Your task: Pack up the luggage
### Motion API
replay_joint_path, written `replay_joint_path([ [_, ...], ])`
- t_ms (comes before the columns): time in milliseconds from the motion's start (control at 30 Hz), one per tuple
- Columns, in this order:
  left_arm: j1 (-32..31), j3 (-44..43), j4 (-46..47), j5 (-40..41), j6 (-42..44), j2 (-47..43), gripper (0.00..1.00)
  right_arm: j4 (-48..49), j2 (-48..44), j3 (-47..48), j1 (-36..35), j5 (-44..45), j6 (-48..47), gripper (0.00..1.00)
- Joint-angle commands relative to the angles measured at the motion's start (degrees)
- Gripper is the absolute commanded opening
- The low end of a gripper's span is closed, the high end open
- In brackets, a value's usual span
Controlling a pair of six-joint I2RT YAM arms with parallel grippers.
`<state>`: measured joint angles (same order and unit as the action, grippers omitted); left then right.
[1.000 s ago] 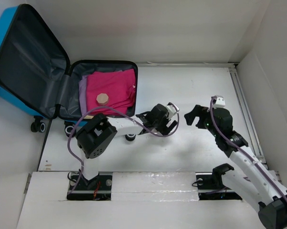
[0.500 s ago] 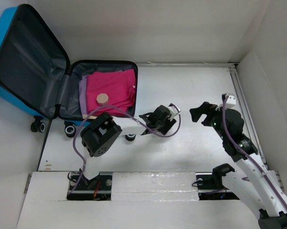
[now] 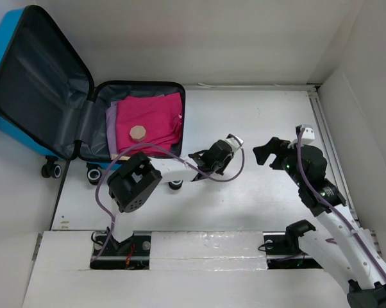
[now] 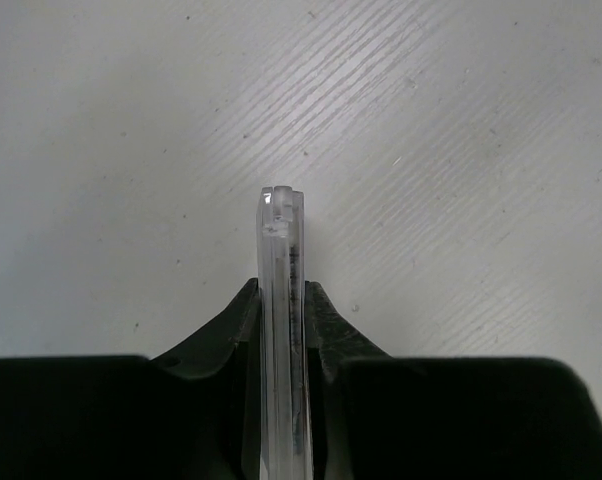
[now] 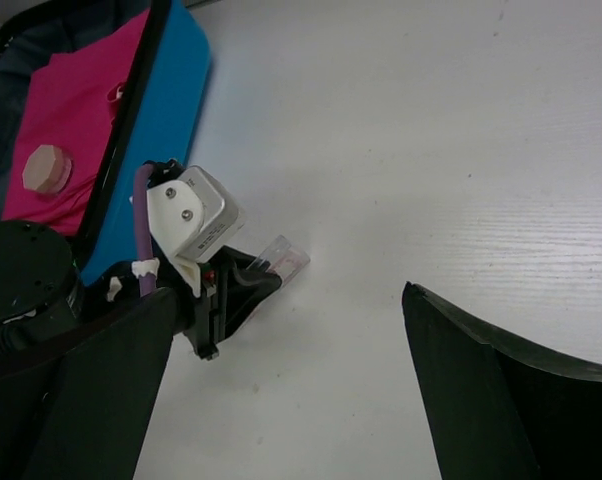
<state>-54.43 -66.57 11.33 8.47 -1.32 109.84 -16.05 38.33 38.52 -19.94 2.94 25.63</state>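
I am holding my left pincer shut on a thin clear plastic piece mid-table and my right pincer gaping wide beside it, while the luggage is lying open at the table's far left corner, away to the left and nearer my left arm.

White tabletop with faint streaks, plain white walls behind and right, soft even light
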Motion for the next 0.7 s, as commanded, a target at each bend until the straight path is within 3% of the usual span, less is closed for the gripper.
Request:
replay_joint_path([
  [0,-0.4,-0.2,-6.5,3.6,-3.4,-4.6,0.00,1.6,-1.7,0.9,0.4,0.0,-0.8,1.00],
  [267,8.5,3.9,-1.8,11.4,-20.1,-22.1,0.00,4.3,-2.2,-1.2,0.4,-3.5,-1.4,1.00],
  [433,21.9,9.7,2.7,8.7,-30.4,-33.5,0.00,6.9,0.1,-3.0,-0.3,-6.3,-0.8,1.00],
  [500,26.6,11.9,4.4,6.5,-34.7,-34.2,0.05,7.5,1.0,-3.0,-1.1,-6.3,-0.8,1.00],
  [600,36.0,13.2,5.3,-0.1,-40.4,-33.0,0.64,8.2,2.7,-3.0,-3.7,-5.8,-0.8,1.00],
  [667,41.3,13.2,3.7,-4.3,-41.6,-30.7,0.91,8.8,3.4,-2.5,-5.6,-5.1,-0.8,1.00],
])
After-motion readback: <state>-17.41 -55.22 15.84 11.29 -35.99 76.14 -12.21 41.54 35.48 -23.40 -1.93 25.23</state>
